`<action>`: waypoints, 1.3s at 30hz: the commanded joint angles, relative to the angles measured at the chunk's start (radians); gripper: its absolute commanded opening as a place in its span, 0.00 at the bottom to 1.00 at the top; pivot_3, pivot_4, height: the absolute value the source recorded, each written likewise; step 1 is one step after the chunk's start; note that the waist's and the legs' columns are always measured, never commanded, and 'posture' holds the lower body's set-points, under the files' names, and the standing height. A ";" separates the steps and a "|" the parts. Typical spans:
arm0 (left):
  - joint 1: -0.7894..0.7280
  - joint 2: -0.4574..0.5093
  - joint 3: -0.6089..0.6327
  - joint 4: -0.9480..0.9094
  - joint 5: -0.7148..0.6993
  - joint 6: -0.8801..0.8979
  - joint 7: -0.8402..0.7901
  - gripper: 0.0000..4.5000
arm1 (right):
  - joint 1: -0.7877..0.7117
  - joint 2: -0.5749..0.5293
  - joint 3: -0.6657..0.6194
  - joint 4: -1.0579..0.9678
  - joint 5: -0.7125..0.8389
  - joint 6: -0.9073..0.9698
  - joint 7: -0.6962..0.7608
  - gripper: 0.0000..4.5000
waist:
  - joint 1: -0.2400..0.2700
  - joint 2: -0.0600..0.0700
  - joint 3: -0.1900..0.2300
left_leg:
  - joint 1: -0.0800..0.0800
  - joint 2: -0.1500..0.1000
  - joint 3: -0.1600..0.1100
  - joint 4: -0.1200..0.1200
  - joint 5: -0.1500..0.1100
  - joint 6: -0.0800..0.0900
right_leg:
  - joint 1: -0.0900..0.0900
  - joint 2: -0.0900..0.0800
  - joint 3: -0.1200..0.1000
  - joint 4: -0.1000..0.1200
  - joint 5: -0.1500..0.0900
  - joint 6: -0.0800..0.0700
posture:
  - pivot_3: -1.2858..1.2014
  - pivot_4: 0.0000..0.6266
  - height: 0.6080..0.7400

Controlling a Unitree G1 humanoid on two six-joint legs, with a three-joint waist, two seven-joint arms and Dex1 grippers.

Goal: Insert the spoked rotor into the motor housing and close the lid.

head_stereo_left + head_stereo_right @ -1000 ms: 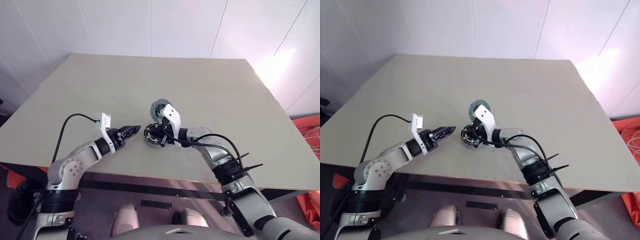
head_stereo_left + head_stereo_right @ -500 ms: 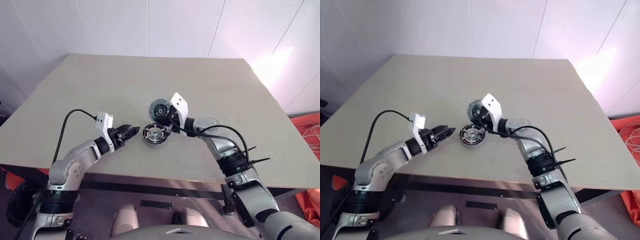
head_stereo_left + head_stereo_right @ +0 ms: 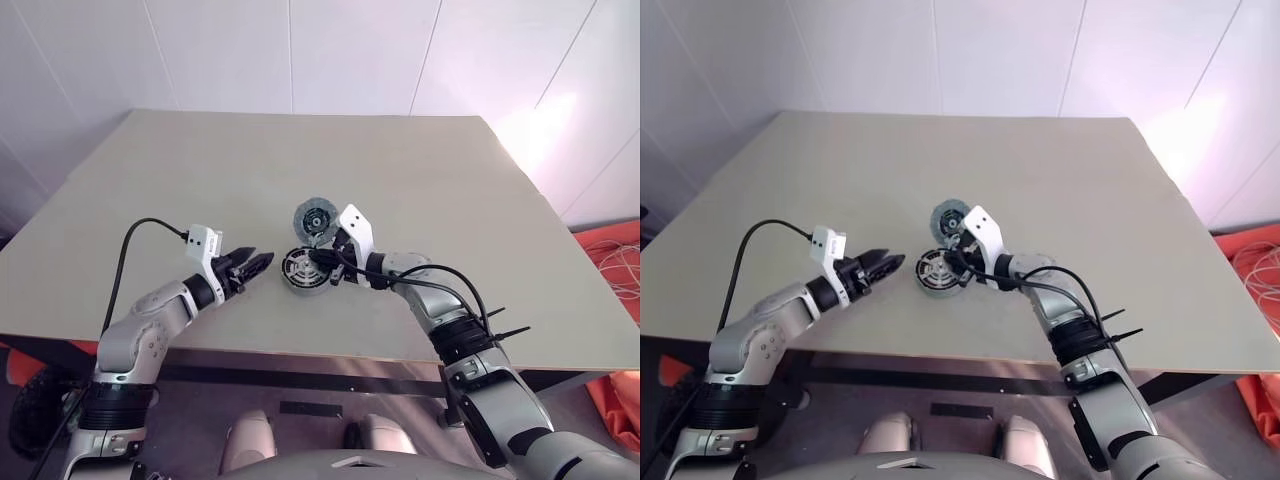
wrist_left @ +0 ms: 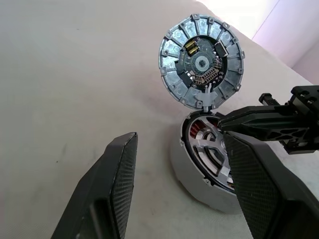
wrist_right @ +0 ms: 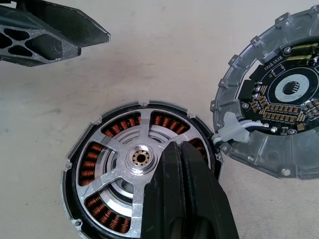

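Silver spoked rotor (image 5: 130,164) sits in motor housing (image 5: 79,169); lid (image 5: 279,114) lies beside.

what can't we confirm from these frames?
- Rotor seating depth in the housing: right wrist view, shut right gripper covers one side.
- Whether those fingertips touch the rotor: not resolvable.
- Lid's outer face: turned away.
- Housing's near side: left wrist view, behind a left gripper finger.

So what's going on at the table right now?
The spoked rotor already sits in the motor housing, copper windings showing through its cut-outs. The right gripper, jaws shut, rests over the rotor. The lid lies open beside the housing, joined by a small white link. The left gripper hovers nearby, jaws open and empty.
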 commanded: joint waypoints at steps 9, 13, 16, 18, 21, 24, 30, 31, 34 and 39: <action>-0.035 0.005 0.020 0.015 0.031 -0.044 -0.017 0.65 | -0.056 -0.075 -0.063 -0.176 0.039 -0.029 0.061 0.00 | 0.001 0.000 0.000 | -0.002 0.000 0.000 0.000 0.000 0.000 | -0.002 0.000 0.000 0.000 0.000 -0.001 | 0.52 0.00 1.00; -0.049 0.014 0.000 0.019 0.056 -0.058 -0.038 0.65 | -0.074 -0.201 -0.032 -0.278 0.064 -0.031 0.238 0.00 | 0.004 0.000 0.000 | -0.002 0.000 0.000 0.000 0.000 0.001 | -0.001 0.000 0.000 0.000 0.000 -0.001 | 0.52 0.00 1.00; -0.063 0.017 -0.025 0.025 0.098 -0.083 -0.039 0.66 | -0.101 -0.284 0.001 -0.288 0.041 -0.080 0.343 0.13 | 0.005 0.000 0.000 | -0.001 0.000 0.000 0.000 -0.001 0.001 | 0.000 0.000 0.000 0.000 0.000 0.000 | 0.52 0.00 1.00; -0.074 0.015 -0.034 0.036 0.117 -0.095 -0.040 0.66 | -0.121 -0.323 0.021 -0.275 0.028 -0.115 0.402 0.27 | 0.004 0.000 0.000 | -0.001 0.000 0.000 0.000 0.000 0.001 | -0.001 0.000 0.000 0.000 0.000 0.000 | 0.52 0.00 1.00; -0.090 0.016 -0.045 0.049 0.137 -0.108 -0.049 0.66 | -0.175 -0.367 0.065 -0.235 -0.006 -0.188 0.496 0.50 | 0.002 0.000 0.000 | -0.001 0.000 0.000 0.001 0.000 0.001 | -0.001 0.000 0.000 0.000 0.000 0.000 | 0.52 0.00 1.00; -0.100 0.024 -0.062 0.051 0.156 -0.113 -0.065 0.66 | -0.236 -0.369 0.121 -0.168 -0.068 -0.301 0.549 0.73 | 0.000 0.000 0.000 | -0.002 0.000 0.000 0.001 0.000 0.001 | -0.001 0.000 0.000 0.001 0.000 -0.001 | 0.52 0.00 1.00; -0.114 0.025 -0.093 0.046 0.190 -0.124 -0.089 0.66 | -0.369 -0.297 0.253 0.052 -0.176 -0.551 0.672 0.80 | 0.001 0.000 0.000 | -0.003 0.001 0.000 0.002 -0.001 0.001 | -0.002 0.000 -0.001 0.001 0.004 -0.008 | 0.52 0.00 1.00; -0.114 0.024 -0.095 0.045 0.193 -0.126 -0.090 0.66 | -0.382 -0.281 0.273 0.084 -0.190 -0.586 0.686 0.80 | 0.001 0.000 0.000 | -0.004 0.001 0.000 0.002 -0.001 0.001 | -0.002 0.000 -0.001 0.001 0.004 -0.008 | 0.52 0.00 1.00; -0.110 0.021 -0.093 0.043 0.198 -0.129 -0.087 0.66 | -0.391 -0.244 0.314 0.139 -0.216 -0.655 0.716 0.80 | 0.002 0.000 0.000 | -0.005 0.001 0.000 0.002 -0.001 0.002 | -0.003 0.000 -0.001 0.001 0.005 -0.009 | 0.52 0.00 1.00; -0.090 0.019 -0.088 0.024 0.202 -0.130 -0.079 0.66 | -0.361 -0.207 0.378 0.167 -0.250 -0.724 0.745 0.80 | 0.000 0.000 0.000 | -0.007 0.001 0.000 0.003 -0.001 0.003 | -0.004 0.000 -0.001 0.001 0.005 -0.009 | 0.52 0.00 1.00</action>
